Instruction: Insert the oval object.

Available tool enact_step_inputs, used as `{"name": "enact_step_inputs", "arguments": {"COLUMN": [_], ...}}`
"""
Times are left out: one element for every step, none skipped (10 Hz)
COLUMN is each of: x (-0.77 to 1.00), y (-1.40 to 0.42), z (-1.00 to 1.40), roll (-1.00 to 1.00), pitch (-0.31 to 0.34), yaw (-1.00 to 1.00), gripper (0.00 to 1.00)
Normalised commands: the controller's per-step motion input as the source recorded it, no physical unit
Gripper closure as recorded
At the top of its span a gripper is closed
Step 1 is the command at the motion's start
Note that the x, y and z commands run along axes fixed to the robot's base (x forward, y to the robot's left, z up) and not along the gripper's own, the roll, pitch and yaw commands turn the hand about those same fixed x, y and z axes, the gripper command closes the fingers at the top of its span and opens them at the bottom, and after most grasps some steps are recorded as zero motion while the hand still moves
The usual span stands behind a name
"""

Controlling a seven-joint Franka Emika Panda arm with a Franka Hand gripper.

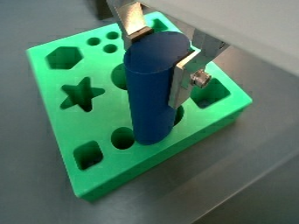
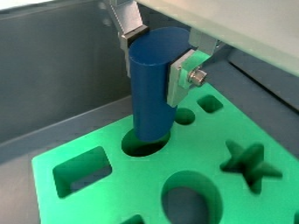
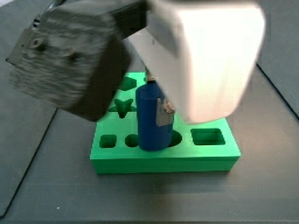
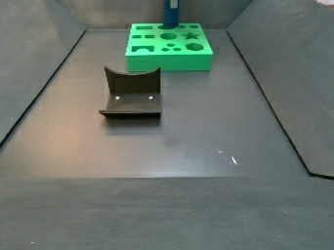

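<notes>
The oval object (image 1: pixel 149 92), a tall blue peg, stands upright between my gripper's (image 1: pixel 163 54) silver fingers, which are shut on its upper part. It shows the same way in a wrist view (image 2: pixel 155 87). Its lower end hovers just above a dark rounded hole (image 2: pixel 135 147) in the green board's (image 2: pixel 111 197) edge row, between a small round hole (image 2: pixel 82 168) and a rectangular one (image 3: pixel 208 136). A larger round hole (image 2: pixel 190 201) lies open beside it. In a side view the peg (image 3: pixel 149 118) is held just above the board (image 3: pixel 163 157).
The board (image 4: pixel 170 61) sits at the far end of the dark floor, with the peg (image 4: pixel 171 12) above it. The fixture (image 4: pixel 131 93) stands mid-floor, well away from the board. Dark walls enclose the floor on the sides.
</notes>
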Motion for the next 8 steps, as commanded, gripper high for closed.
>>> {"name": "enact_step_inputs", "arguments": {"x": [0.0,0.0,0.14,0.36,0.0,0.11,0.48,0.47], "y": [0.0,0.0,0.02,0.0,-0.05,-0.01,-0.12,-0.07], "z": [-0.14,-0.02,-0.02,0.0,0.06,-0.03,-0.18,-0.08], "roll": [0.08,0.14,0.2,0.23,0.08,0.03,0.45,0.5], "pitch": [0.019,0.023,0.011,0.046,0.017,0.003,0.147,0.166], "yaw": [-1.0,-0.91,-0.77,-0.55,-0.13,-0.05,-0.21,-0.15], "gripper": [1.0,1.0,1.0,1.0,1.0,1.0,1.0,1.0]}}
